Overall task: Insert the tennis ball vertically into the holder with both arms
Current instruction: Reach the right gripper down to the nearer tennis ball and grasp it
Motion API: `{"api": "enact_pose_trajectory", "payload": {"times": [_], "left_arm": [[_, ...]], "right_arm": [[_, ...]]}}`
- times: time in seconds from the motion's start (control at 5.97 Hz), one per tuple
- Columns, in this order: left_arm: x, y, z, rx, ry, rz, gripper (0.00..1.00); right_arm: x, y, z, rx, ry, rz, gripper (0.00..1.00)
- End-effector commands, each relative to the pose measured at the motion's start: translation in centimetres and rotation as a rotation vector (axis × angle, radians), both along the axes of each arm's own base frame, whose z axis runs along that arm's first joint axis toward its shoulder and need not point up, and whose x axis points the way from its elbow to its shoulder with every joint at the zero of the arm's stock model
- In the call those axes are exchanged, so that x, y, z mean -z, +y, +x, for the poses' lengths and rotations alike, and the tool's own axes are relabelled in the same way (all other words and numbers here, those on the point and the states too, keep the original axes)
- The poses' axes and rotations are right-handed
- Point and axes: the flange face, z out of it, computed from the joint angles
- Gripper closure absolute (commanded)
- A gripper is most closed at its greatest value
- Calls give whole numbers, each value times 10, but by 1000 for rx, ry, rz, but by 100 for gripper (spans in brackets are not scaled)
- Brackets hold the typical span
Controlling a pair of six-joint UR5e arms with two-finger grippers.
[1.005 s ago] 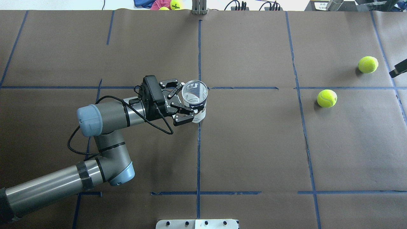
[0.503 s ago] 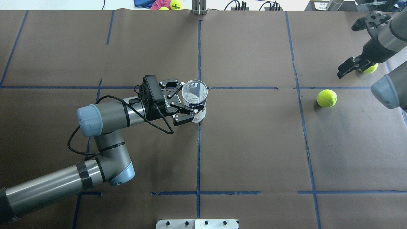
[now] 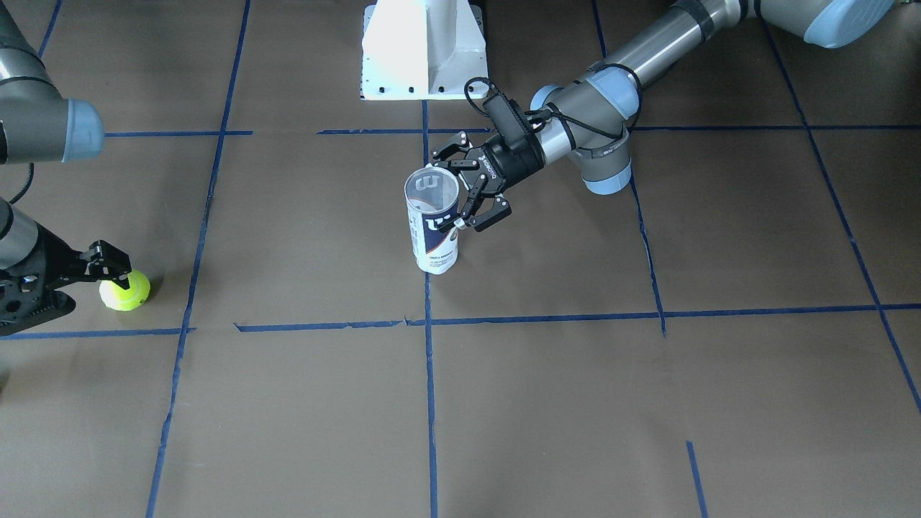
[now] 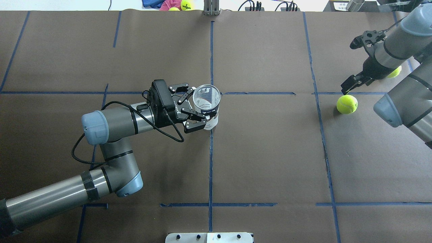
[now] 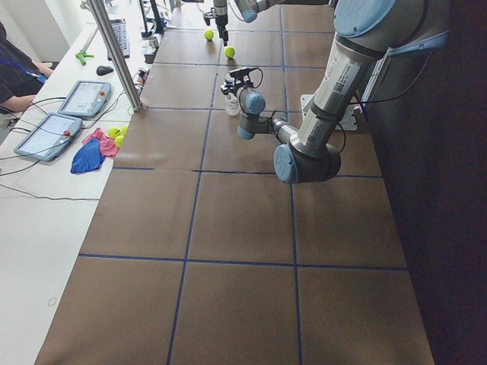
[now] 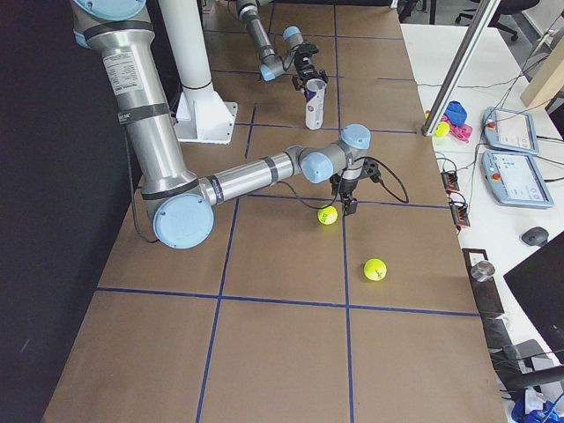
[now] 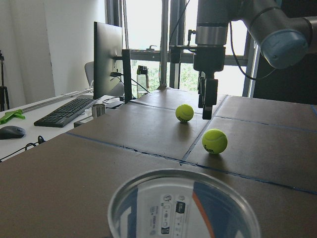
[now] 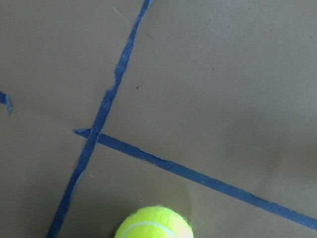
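With left jaws tight round the standing holder (image 3: 430, 241), fetch step now: lower right jaws, gap unclear, over the tennis ball (image 4: 347, 104).

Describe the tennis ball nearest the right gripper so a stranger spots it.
From the clear tennis-ball can at the table's centre, look toward the robot's right. Of two tennis balls there, it is the nearer ball, just by the right gripper; the other ball lies farther toward the table's end.

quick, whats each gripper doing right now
Left gripper: shut on the holder.
Right gripper: open, holding nothing, near the tennis ball.
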Motion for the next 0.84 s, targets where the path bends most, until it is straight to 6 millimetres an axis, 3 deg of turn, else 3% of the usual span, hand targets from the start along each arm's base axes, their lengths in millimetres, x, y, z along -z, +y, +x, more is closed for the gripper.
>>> {"api": "enact_pose_trajectory", "payload": {"times": [0.0, 0.67], "left_arm": [[-1, 0, -1, 1, -1, -1, 16], [-1, 0, 0, -1, -1, -1, 16]], "right_arm": [[-23, 4, -19, 27, 0, 3, 0], [-22, 15, -39, 63, -2, 4, 1]]}}
